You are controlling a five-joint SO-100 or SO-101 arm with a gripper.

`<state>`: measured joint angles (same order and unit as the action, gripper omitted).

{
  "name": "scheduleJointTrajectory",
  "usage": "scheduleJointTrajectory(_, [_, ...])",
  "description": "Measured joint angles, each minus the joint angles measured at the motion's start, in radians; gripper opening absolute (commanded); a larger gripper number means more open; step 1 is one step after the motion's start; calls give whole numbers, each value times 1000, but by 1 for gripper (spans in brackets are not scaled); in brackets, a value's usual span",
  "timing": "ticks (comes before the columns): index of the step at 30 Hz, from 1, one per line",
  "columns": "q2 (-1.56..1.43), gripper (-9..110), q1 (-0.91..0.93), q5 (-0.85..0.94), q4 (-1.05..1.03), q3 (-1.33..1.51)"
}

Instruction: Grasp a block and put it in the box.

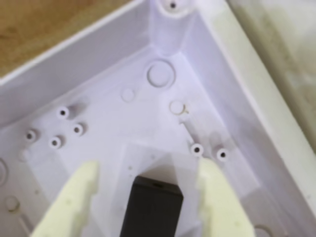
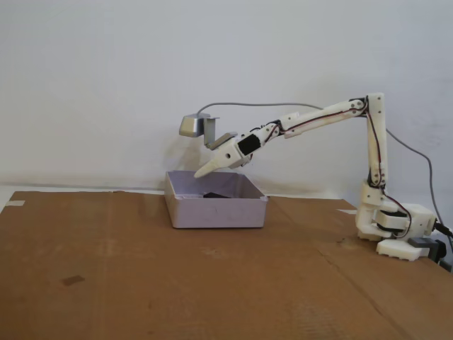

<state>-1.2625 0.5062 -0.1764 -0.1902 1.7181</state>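
In the wrist view the small black block (image 1: 152,210) lies on the floor of the pale lavender box (image 1: 98,64), between my two pale yellow fingers with a gap on each side. My gripper (image 1: 148,165) is open and holds nothing. In the fixed view the gripper (image 2: 201,172) points down over the box's left rear part, just above its rim. The box (image 2: 219,212) stands on the cardboard, and the block (image 2: 212,193) shows as a dark shape inside it.
Brown cardboard (image 2: 141,269) covers the table. The arm's base (image 2: 393,227) stands at the right. A grey metallic camera module (image 2: 190,125) rides above the gripper. The box floor carries several small screw posts (image 1: 55,142).
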Motion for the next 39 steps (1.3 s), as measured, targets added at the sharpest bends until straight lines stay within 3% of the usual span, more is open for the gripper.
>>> scheduleJointTrajectory(25, [-146,23,-60,0,0,2])
scheduleJointTrajectory(33, [-202,6,-106,0,0,2])
scheduleJointTrajectory(39, [-253,0,-118,0,0,2])
